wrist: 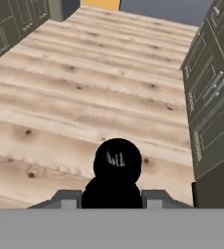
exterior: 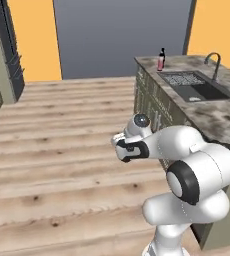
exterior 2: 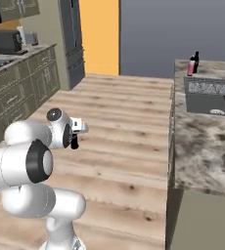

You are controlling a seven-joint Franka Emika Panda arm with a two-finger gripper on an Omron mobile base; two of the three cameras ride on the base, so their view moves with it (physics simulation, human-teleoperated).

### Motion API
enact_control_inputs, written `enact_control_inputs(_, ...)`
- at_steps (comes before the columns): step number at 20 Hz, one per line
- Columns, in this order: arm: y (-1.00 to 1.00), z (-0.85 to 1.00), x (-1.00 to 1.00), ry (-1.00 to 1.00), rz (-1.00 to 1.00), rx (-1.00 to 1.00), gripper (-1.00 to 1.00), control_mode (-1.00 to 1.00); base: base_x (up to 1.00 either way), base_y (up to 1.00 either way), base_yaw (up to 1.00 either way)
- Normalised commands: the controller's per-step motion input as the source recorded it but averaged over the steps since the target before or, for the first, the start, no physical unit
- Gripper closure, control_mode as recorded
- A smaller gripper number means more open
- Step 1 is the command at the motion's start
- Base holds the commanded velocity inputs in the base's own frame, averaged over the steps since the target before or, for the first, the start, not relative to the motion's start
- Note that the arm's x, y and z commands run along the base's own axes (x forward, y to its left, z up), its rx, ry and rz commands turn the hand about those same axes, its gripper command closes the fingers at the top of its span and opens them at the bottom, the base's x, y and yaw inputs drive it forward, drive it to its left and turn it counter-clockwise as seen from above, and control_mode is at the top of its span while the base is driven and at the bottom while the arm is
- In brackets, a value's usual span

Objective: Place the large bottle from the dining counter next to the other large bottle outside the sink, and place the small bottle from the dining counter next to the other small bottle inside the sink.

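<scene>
Progress check: looks abt halfway imo. The large bottle (exterior: 160, 63), the pink one, stands on the sink counter (exterior: 212, 117) right beside the other large bottle (exterior: 162, 53), at the far corner and outside the sink (exterior: 197, 89). So that half reads as done.

Second half is in hand, literally. The gripper (wrist: 117, 197) has its jaws pinched on a short black thing w/ a round top, which I take for the small bottle (wrist: 117, 163). It sits between the tips, hanging over the wood floor (wrist: 84, 97) and well apart from the sink. Can't make out a red neck from that angle tho, so not 100% sure. What's left, as I read it: get it over to the basin and set it down inside, next to the red one.

View diffs:
- Hand cam is the one that actually settles the grip, looking straight down on the bottle top, w/ olive cabinet fronts (wrist: 211, 97) on the right.
- Right base cam gets the dark bottle as a small stub under the hand, plus a cabinet run w/ an appliance (exterior 2: 4, 41) on the far left.
- Left base cam gives the tap (exterior: 214, 62) and the whole basin, but the arm's own bulk covers most of the grip there.
</scene>
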Motion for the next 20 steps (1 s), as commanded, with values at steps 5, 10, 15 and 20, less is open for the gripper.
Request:
enact_control_inputs(5,0.00,0.00,0.00,0.00,0.00,0.00,1.00,1.00,0.72,0.61,-0.50)
enact_control_inputs(10,0.00,0.00,0.00,0.00,0.00,0.00,1.00,1.00,0.74,0.63,-0.48)
enact_control_inputs(15,0.00,0.00,0.00,0.00,0.00,0.00,1.00,1.00,0.70,0.67,-0.48)
enact_control_inputs(20,0.00,0.00,0.00,0.00,0.00,0.00,1.00,1.00,0.58,0.70,-0.49)
